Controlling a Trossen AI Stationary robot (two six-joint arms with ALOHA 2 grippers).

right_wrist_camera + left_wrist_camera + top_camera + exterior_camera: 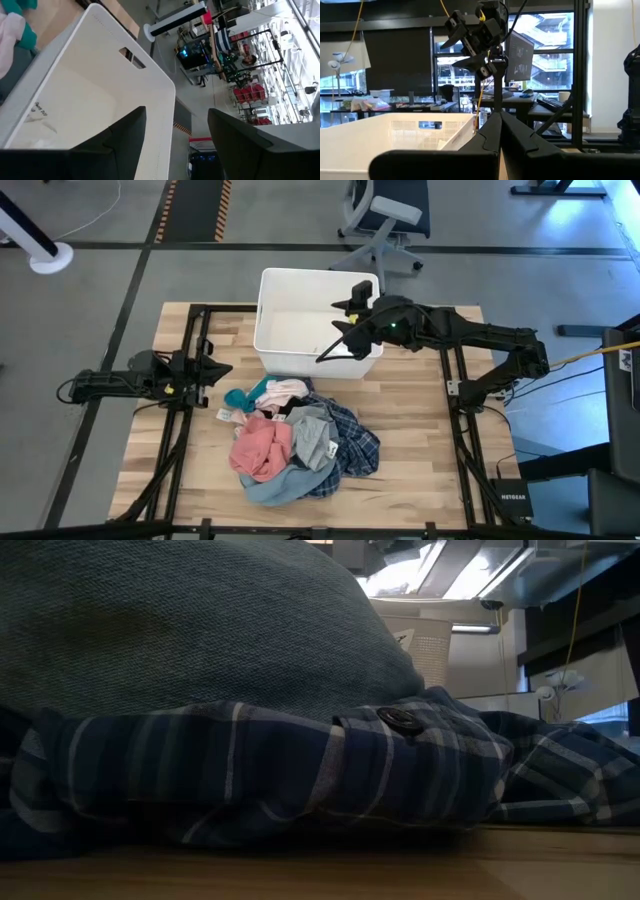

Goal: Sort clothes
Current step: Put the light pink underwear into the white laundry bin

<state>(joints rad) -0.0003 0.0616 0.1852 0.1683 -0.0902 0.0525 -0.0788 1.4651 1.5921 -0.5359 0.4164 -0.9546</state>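
Note:
The clothes lie in one heap [300, 442] on the wooden table's near middle: salmon pink [262, 448], teal [240, 395], white [287, 390], grey [315, 435], navy plaid [352, 442] and light-blue denim [268, 490] at the bottom. The low view shows the denim [180, 620] lying over the plaid shirt [300, 770]. My right gripper [337, 337] hangs open and empty over the white bin [275, 330]; its fingers also show in the right wrist view [175, 145]. My left gripper [225, 368] waits shut and empty left of the heap, level; its fingers meet in the left wrist view [498, 117].
The white bin's inside [75, 110] shows a white cloth with dark print where the right wrist view looks into it. It stands at the table's far middle, just beyond the heap. Black frame rails run along the table's left side [190, 430] and right side [465, 440]. An office chair [385, 220] stands beyond the table.

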